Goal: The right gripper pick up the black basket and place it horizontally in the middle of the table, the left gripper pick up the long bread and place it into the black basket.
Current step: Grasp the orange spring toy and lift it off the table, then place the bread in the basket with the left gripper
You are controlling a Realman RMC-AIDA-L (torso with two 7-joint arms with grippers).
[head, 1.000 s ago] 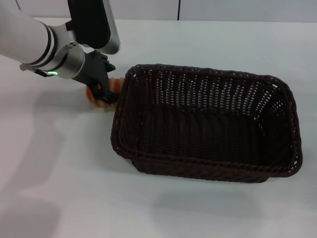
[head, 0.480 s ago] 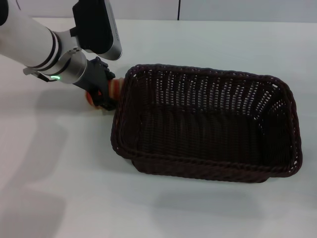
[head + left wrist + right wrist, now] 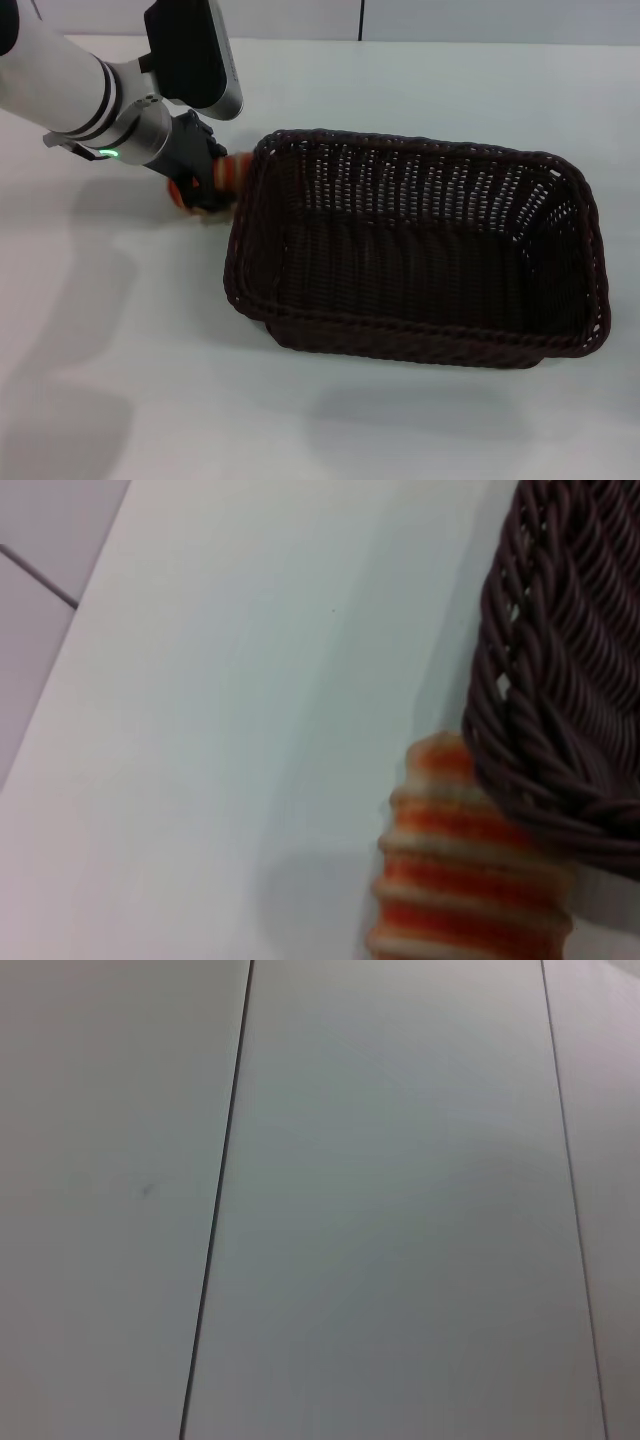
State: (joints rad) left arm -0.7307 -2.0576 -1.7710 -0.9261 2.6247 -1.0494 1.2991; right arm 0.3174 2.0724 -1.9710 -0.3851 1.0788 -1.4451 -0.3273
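The black basket [image 3: 420,145] lies lengthwise across the middle of the white table [image 3: 120,330], empty inside. The long bread [image 3: 233,170], tan with orange and cream stripes, is just outside the basket's left end, close to the rim. My left gripper [image 3: 203,183], on the arm with the green light, is shut on the bread across its middle. In the left wrist view the bread [image 3: 470,880] ends right beside the woven basket rim [image 3: 560,680]. The right gripper is out of view.
The right wrist view shows only flat pale panels with dark seams [image 3: 215,1220]. The table's far edge [image 3: 400,42] runs behind the basket. Bare tabletop lies to the left and in front of the basket.
My left gripper has shifted a little away from me and upward with the bread in it. The bread's end sits no nearer the basket's rim. The basket has not moved.
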